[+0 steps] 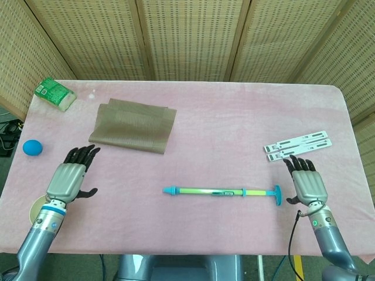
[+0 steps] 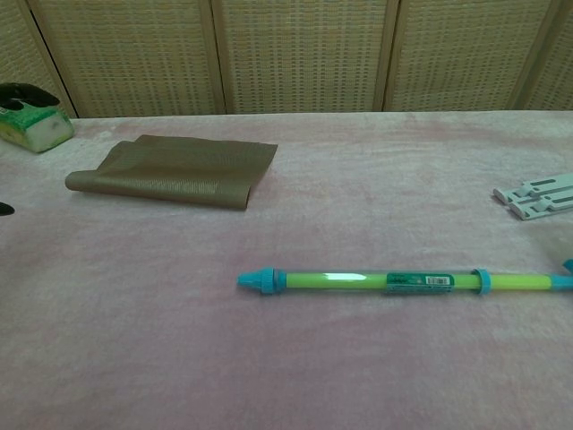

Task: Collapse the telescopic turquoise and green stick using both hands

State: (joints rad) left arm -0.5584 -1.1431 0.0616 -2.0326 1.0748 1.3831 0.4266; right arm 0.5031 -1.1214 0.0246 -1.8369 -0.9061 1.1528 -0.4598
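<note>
The turquoise and green telescopic stick (image 1: 221, 191) (image 2: 394, 281) lies flat on the pink table (image 1: 234, 123), its pointed cap toward the left and its T-shaped end toward the right. My left hand (image 1: 69, 178) is at the table's left front, fingers spread, holding nothing, well away from the stick. Just right of the stick's T end sits my right hand (image 1: 307, 182), fingers extended and apart, not touching it. In the chest view only dark fingers and a thumb tip show at the left edge.
A folded brown cloth (image 1: 133, 126) lies behind the stick at left centre. A green box (image 1: 54, 94) sits at the far left corner, with a blue ball (image 1: 33, 147) and a cream bowl (image 1: 36, 206) at the left edge. White plastic strips (image 1: 297, 144) lie ahead of the right hand.
</note>
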